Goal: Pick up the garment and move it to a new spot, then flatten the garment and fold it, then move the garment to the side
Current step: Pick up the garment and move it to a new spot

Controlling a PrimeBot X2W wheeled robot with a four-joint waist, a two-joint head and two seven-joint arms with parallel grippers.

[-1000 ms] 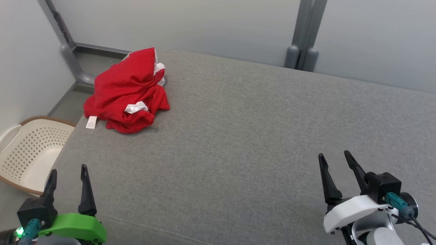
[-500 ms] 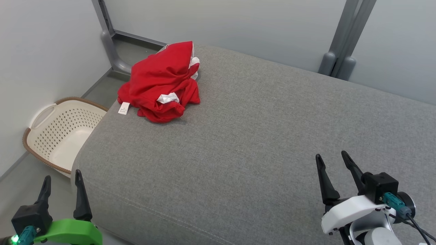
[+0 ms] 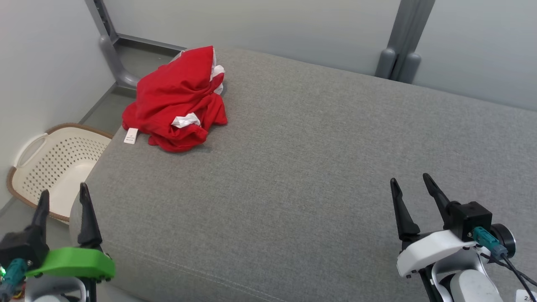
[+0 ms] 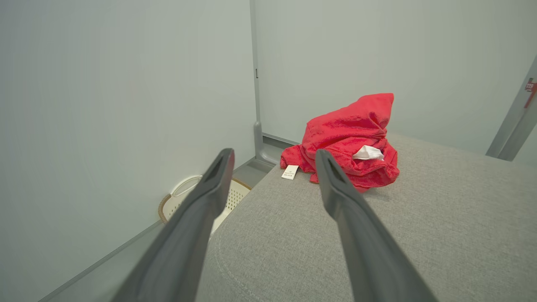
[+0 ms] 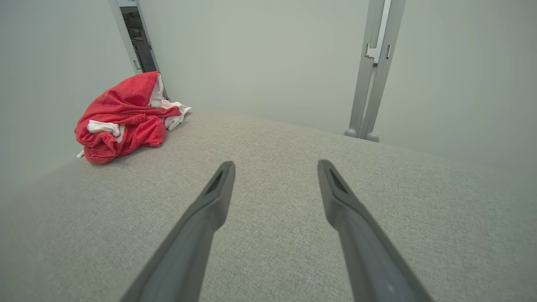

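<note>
A crumpled red garment (image 3: 176, 100) with white trim and a white tag lies heaped at the far left corner of the grey cushioned surface (image 3: 302, 167). The garment (image 4: 348, 138) sits ahead of the left fingers, and the same garment (image 5: 126, 115) appears far off to the left in the right wrist view. My left gripper (image 3: 63, 195) hangs open at the near left corner, partly past the cushion's edge. My right gripper (image 3: 413, 183) stands open over the near right of the cushion. Both hold nothing, far from the garment.
A cream perforated laundry basket (image 3: 50, 161) with a brown rim stands on the floor left of the cushion; the basket (image 4: 188, 197) also lies beyond the left fingers. Pale walls and grey metal posts (image 3: 398, 46) close in the back and left.
The head view has swung, so the whole scene shifted first right, then back left. The garment lies as before. Both grippers stay open; the left one now shows beside the cushion's corner.
</note>
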